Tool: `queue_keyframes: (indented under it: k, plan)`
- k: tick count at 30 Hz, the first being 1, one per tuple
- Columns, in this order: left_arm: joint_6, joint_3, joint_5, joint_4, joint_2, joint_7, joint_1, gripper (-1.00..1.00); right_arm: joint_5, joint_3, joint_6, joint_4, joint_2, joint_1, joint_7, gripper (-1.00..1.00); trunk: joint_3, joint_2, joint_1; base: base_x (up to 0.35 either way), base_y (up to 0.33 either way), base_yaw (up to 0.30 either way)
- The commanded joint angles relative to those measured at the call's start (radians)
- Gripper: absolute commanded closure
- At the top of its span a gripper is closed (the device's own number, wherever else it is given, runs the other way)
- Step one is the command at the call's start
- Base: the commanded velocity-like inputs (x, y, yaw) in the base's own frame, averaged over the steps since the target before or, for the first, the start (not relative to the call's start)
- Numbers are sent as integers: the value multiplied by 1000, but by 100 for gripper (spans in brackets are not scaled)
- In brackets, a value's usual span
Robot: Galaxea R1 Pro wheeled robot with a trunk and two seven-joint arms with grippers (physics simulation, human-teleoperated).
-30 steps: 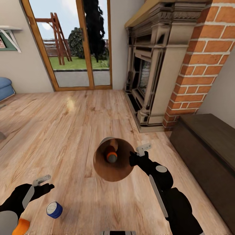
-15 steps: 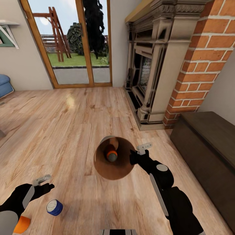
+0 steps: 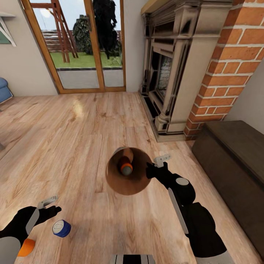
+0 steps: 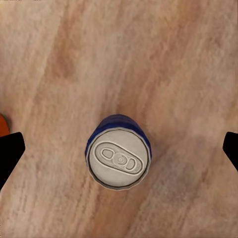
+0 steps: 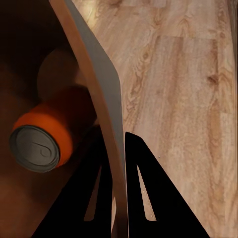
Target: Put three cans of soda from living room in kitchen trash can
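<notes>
Warm wood floor [image 3: 73, 146] of the living room carries a blue can [image 3: 61, 228] standing upright, and the left gripper [image 3: 46, 205] hangs over it with jaws wide apart. Beside it an orange can [image 3: 26, 247] peeks out. The right gripper [image 3: 156, 167] is clamped on the rim of the bin [image 3: 141, 181], tilted, with another can [image 3: 126, 168] lying inside. Behind stands the fireplace [image 3: 172, 73].

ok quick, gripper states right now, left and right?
Left gripper: open, jaws spread wide around the upright blue can of soda, not touching it.
Right gripper: shut on the tash can rim.
</notes>
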Motion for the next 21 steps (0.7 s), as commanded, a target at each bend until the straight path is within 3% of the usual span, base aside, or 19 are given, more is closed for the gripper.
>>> queue_keyframes:
  k: [1,6,8,21]
  plan:
    - [0,-5,0,0,0,0,0,-100,-15,0,2,-1,0,-4,7,100,0,0,0,0,0,0]
    - [-8,-80,2,0,-2,1,1,-100,-13,-1,28,-1,-1,-27,7,100,0,0,0,0,0,0]
    - [-17,-92,2,0,-2,0,1,-100,-13,-1,38,-1,-2,-32,6,100,-4,0,0,0,0,0]
    - [-31,-104,3,1,-1,-1,1,-100,-13,1,49,-1,-1,-37,5,100,-54,-3,6,0,0,0]
